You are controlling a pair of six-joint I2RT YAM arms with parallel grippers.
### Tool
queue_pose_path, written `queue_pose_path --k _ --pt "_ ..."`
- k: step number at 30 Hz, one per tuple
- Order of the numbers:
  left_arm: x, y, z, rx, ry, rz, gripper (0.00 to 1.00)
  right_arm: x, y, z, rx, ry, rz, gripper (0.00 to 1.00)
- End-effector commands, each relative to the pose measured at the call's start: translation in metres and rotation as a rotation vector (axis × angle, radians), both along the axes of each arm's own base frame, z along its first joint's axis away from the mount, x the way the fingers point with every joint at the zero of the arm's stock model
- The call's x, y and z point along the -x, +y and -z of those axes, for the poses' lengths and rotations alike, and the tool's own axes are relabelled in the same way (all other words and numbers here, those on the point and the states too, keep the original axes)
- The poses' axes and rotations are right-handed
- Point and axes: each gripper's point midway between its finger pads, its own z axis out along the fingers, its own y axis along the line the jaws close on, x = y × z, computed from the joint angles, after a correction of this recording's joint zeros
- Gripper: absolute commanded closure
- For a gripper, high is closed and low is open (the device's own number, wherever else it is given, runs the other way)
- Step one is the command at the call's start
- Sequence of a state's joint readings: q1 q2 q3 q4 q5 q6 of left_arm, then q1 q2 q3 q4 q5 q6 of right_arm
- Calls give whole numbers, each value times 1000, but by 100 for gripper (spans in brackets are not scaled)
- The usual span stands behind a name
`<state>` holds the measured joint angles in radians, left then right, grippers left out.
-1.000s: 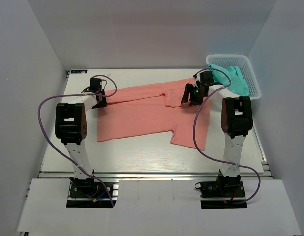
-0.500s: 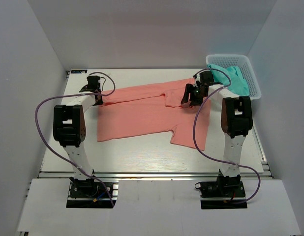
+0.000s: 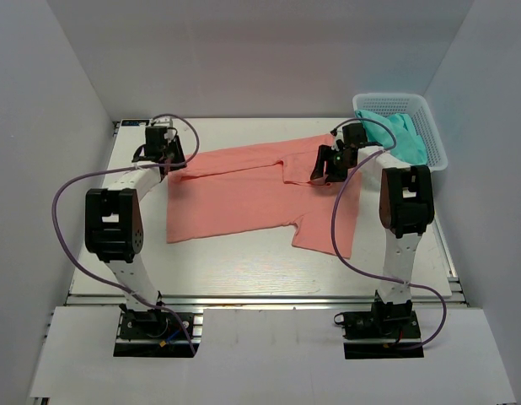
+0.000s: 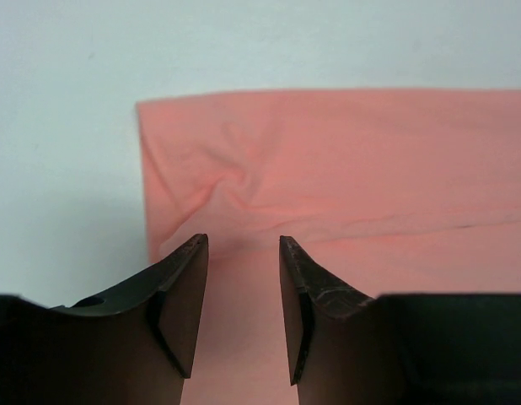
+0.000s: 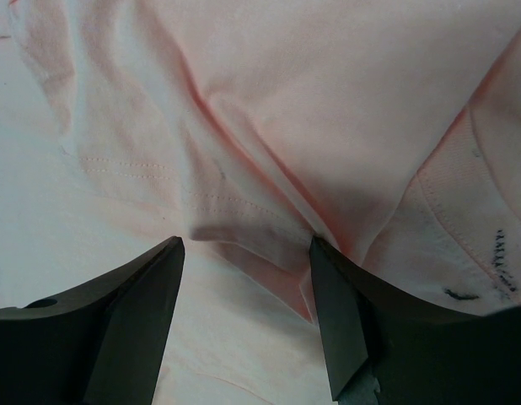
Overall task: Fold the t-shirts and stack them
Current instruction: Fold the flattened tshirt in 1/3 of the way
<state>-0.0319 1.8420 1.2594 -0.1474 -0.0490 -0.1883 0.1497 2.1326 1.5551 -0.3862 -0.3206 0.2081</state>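
Top external view: salmon-pink t-shirt (image 3: 244,194) spread on the table (image 3: 244,261), teal-green t-shirt (image 3: 405,133) in the white basket (image 3: 395,102). My left gripper (image 4: 242,245) hangs, jaws apart, over the pink shirt's far-left corner; my right gripper (image 5: 246,245), jaws wide, straddles a pink fold.

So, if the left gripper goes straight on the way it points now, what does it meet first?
Probably the salmon-pink t-shirt, its puckered corner just ahead of the left gripper; depth unclear.

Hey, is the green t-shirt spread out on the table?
No, the teal-green t-shirt is bunched inside the white basket at the far right corner; only the salmon-pink t-shirt lies on the table.
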Motion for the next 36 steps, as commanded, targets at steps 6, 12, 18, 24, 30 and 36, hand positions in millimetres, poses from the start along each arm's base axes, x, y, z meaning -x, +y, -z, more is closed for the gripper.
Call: queue_pose_path --k 6,12,18,24,30,36 --pt "-34 -20 -1 112 -29 32 50 6 -8 -8 20 -7 7 33" --pt "-1 -7 47 113 91 -49 50 8 -11 -2 33 5 5 33" --pt "28 -7 87 174 179 -50 50 11 -15 4 48 18 18 33" --pt "23 2 83 170 195 -64 50 5 -11 -17 38 -39 -16 33" --pt "-11 -1 -36 153 -45 15 0 -13 2 -102 38 -260 -89 10" --pt "43 4 -85 164 -18 -111 0 16 3 -155 36 -382 -38 10"
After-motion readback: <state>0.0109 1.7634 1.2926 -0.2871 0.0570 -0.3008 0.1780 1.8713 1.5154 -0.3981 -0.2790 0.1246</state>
